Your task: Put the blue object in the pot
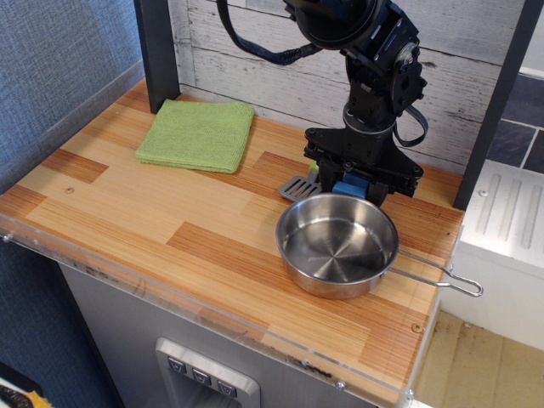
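The blue object (347, 188) sits on the wooden table just behind the pot's far rim, and only a small part of it shows between my fingers. My gripper (350, 184) is low over it with the jaws closed in against its sides. The pot (337, 246) is a shiny, empty steel pan at the front right, with its wire handle (439, 277) pointing right. The block rests on the table, outside the pot.
A grey slotted spatula head (298, 188) lies just left of the gripper, its green handle mostly hidden. A folded green cloth (198, 133) lies at the back left. A dark post (157, 51) and a plank wall stand behind. The table edge (212, 310) runs along the front.
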Controlling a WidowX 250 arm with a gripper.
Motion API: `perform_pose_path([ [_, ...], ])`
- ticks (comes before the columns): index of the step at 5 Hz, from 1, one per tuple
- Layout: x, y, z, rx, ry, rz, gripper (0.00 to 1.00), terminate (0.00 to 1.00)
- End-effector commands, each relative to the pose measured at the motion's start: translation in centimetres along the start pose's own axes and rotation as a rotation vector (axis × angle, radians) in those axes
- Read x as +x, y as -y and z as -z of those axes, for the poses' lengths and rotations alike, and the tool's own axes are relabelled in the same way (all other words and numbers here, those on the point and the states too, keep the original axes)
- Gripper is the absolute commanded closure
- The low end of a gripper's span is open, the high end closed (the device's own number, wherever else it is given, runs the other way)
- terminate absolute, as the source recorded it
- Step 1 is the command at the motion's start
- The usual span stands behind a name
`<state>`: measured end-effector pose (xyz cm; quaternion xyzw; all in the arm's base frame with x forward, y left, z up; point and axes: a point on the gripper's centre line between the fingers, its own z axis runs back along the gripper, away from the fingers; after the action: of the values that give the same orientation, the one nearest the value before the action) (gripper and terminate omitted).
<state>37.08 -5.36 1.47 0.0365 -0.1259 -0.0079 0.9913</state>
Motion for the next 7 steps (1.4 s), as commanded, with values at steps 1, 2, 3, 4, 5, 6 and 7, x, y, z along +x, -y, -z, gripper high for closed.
perform_pose_path([
  [1,2.6,-1.7,-4.8,0.031,0.138,-0.02,1.0,0.0],
  [2,3.5,-2.1,-6.4,0.042,0.187,-0.029,1.0,0.0],
  [3,4.0,-1.6,-9.0,0.041,0.221,-0.026,1.0,0.0],
  [4,3.2,0.0,-10.5,0.022,0.237,0.002,1.0,0.0],
  [5,0.9,1.6,-11.8,-0.004,0.238,0.054,1.0,0.0],
  [6,-1.7,2.5,-12.4,-0.01,0.224,0.114,1.0,0.0],
  [7,-3.8,2.9,-12.3,0.004,0.203,0.158,1.0,0.0],
])
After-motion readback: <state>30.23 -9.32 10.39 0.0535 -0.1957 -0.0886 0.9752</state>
